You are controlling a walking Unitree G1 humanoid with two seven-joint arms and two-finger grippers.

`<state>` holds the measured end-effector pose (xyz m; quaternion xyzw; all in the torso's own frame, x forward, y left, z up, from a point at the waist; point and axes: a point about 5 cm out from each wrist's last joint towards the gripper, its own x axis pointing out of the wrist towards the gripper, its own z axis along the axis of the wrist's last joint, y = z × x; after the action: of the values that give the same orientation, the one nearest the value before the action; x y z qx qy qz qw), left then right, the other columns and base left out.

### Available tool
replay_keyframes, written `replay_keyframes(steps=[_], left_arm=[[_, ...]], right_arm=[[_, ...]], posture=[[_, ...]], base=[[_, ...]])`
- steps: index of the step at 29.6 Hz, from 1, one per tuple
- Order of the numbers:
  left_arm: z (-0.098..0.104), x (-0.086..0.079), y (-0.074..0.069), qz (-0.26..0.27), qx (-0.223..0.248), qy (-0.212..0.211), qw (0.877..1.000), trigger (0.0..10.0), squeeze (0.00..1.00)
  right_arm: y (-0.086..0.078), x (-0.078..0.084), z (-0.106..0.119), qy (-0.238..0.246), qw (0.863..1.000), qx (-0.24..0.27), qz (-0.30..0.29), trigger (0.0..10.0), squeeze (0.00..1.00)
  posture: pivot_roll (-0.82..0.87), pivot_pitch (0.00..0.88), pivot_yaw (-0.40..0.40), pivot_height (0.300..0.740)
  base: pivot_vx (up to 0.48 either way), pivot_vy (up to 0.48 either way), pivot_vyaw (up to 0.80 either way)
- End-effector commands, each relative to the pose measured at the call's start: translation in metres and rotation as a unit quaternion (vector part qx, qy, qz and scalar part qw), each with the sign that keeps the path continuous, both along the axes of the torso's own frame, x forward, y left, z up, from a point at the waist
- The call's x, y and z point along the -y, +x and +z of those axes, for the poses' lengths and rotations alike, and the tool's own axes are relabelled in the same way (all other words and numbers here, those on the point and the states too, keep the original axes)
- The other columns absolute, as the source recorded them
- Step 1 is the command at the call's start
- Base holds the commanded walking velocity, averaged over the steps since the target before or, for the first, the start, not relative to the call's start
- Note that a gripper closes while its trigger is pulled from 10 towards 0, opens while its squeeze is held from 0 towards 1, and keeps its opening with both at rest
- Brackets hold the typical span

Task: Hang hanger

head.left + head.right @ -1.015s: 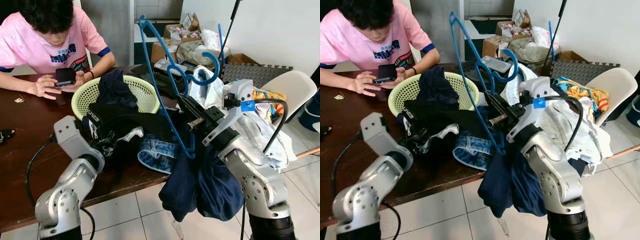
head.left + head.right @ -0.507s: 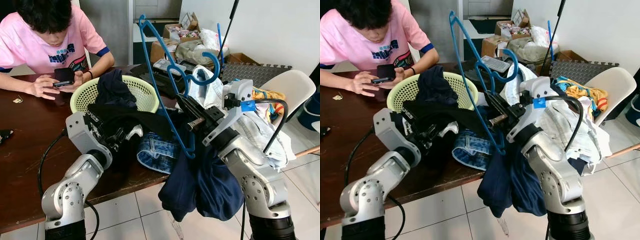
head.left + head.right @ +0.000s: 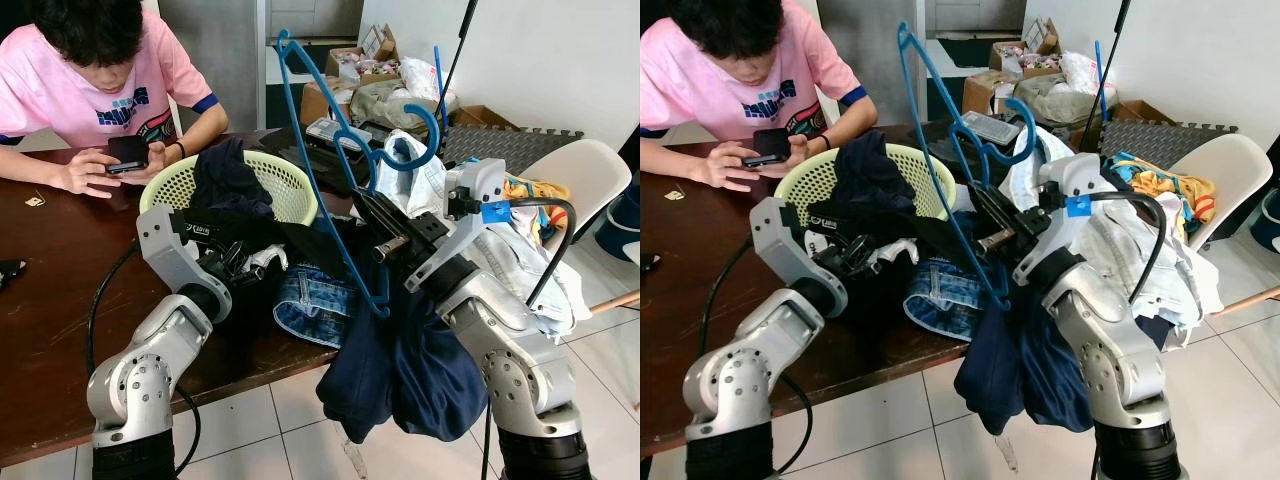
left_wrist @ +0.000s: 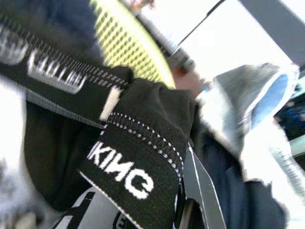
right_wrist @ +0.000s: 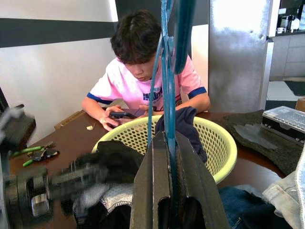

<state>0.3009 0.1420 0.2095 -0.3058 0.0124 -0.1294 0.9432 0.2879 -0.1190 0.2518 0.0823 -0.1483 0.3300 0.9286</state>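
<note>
We see the blue plastic hanger held upright above the tabletop edge, hook end curling toward the wall side, with our right pincer clamped on its shoulder next to the hook; a dark navy garment hangs off the table edge below it. Our left pincer is buried in the black clothing pile beside the yellow-green mesh laundry basket on the dark brown wooden tabletop; its fingers are together, pinching the black cloth. A black waistband with white lettering lies right against the left wrist camera. Folded blue jeans sit between the arms. A person in a pink shirt sits at the far side with a phone.
</note>
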Motion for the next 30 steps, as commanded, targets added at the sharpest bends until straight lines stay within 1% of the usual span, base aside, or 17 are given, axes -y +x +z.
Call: replay_keyframes(steps=[1,3,4,6,7,9,10,11,12,14,23,24,26,27,28,29,30], left_arm=[[0.059,-0.005,0.002,-0.012,0.141,0.025,0.99,3.4,0.0],[0.059,-0.005,0.002,-0.012,0.141,0.025,0.99,3.4,0.0],[0.088,-0.009,0.0,-0.014,0.201,0.036,0.979,10.0,0.0],[0.088,-0.009,0.0,-0.014,0.201,0.036,0.979,10.0,0.0],[0.116,-0.011,-0.003,-0.015,0.256,0.053,0.965,10.0,0.0],[0.116,-0.011,-0.003,-0.015,0.256,0.053,0.965,10.0,0.0],[0.136,-0.01,-0.008,-0.019,0.296,0.071,0.952,10.0,0.0],[0.141,-0.004,-0.01,-0.024,0.307,0.092,0.947,10.0,0.0],[0.142,0.001,-0.01,-0.027,0.31,0.108,0.944,10.0,0.0],[0.14,0.005,-0.01,-0.031,0.308,0.116,0.944,10.0,0.0],[0.13,0.016,-0.011,-0.04,0.308,0.114,0.944,10.0,0.0],[0.129,0.019,-0.011,-0.044,0.312,0.12,0.942,10.0,0.0],[0.129,0.019,-0.011,-0.044,0.312,0.12,0.942,10.0,0.0],[0.13,0.023,-0.012,-0.05,0.318,0.135,0.937,10.0,0.0],[0.13,0.023,-0.012,-0.05,0.318,0.135,0.937,10.0,0.0],[0.131,0.024,-0.013,-0.05,0.326,0.144,0.933,10.0,0.0],[0.131,0.024,-0.013,-0.05,0.326,0.144,0.933,10.0,0.0]], right_arm=[[-0.001,0.002,0.004,0.003,1.0,0.009,0.0,10.0,0.0],[-0.001,0.002,0.004,0.003,1.0,0.009,0.0,10.0,0.0],[-0.001,0.002,0.004,0.004,1.0,0.009,0.0,10.0,0.0],[-0.001,0.002,0.004,0.004,1.0,0.009,0.0,10.0,0.0],[-0.001,0.001,0.004,0.005,1.0,0.01,0.0,10.0,0.0],[-0.001,0.001,0.004,0.005,1.0,0.01,0.0,10.0,0.0],[-0.001,0.001,0.005,0.009,1.0,0.011,0.002,10.0,0.0],[0.0,0.0,0.006,0.018,1.0,0.01,0.004,10.0,0.0],[-0.001,-0.001,0.006,0.023,1.0,0.009,0.005,10.0,0.0],[-0.001,-0.002,0.006,0.026,1.0,0.009,0.006,10.0,0.0],[-0.001,-0.003,0.006,0.037,0.999,0.006,0.01,10.0,0.0],[-0.002,-0.004,0.007,0.046,0.999,0.007,0.015,10.0,0.0],[-0.002,-0.004,0.007,0.046,0.999,0.007,0.015,10.0,0.0],[-0.003,-0.005,0.01,0.063,0.998,0.008,0.024,10.0,0.0],[-0.003,-0.005,0.01,0.063,0.998,0.008,0.024,10.0,0.0],[-0.006,-0.005,0.016,0.101,0.994,0.012,0.041,10.0,0.0],[-0.006,-0.005,0.016,0.101,0.994,0.012,0.041,10.0,0.0]], posture=[[0.05,0.065,-0.041,0.74],[0.05,0.065,-0.041,0.74],[0.05,0.066,-0.039,0.74],[0.05,0.066,-0.039,0.74],[0.05,0.065,-0.039,0.74],[0.05,0.065,-0.039,0.74],[0.05,0.067,-0.037,0.74],[0.05,0.066,-0.036,0.74],[0.05,0.068,-0.037,0.74],[0.05,0.068,-0.037,0.74],[0.05,0.072,-0.034,0.74],[0.05,0.072,-0.033,0.74],[0.05,0.072,-0.033,0.74],[0.06,0.073,-0.032,0.74],[0.06,0.073,-0.032,0.74],[0.06,0.073,-0.032,0.74],[0.06,0.073,-0.032,0.74]], base=[[0.0,0.0,0.0],[0.0,0.0,0.0],[0.0,0.0,0.0],[0.0,0.0,0.0],[0.0,0.0,0.0],[0.0,0.0,0.0],[0.0,0.0,0.0],[0.0,0.0,0.0],[0.0,0.0,0.0],[0.0,0.0,0.0],[0.0,0.0,0.0],[0.0,-0.371,0.0],[0.0,-0.371,0.0],[0.0,-0.435,0.0],[0.0,-0.435,0.0],[0.0,-0.439,0.0],[0.0,-0.439,0.0]])
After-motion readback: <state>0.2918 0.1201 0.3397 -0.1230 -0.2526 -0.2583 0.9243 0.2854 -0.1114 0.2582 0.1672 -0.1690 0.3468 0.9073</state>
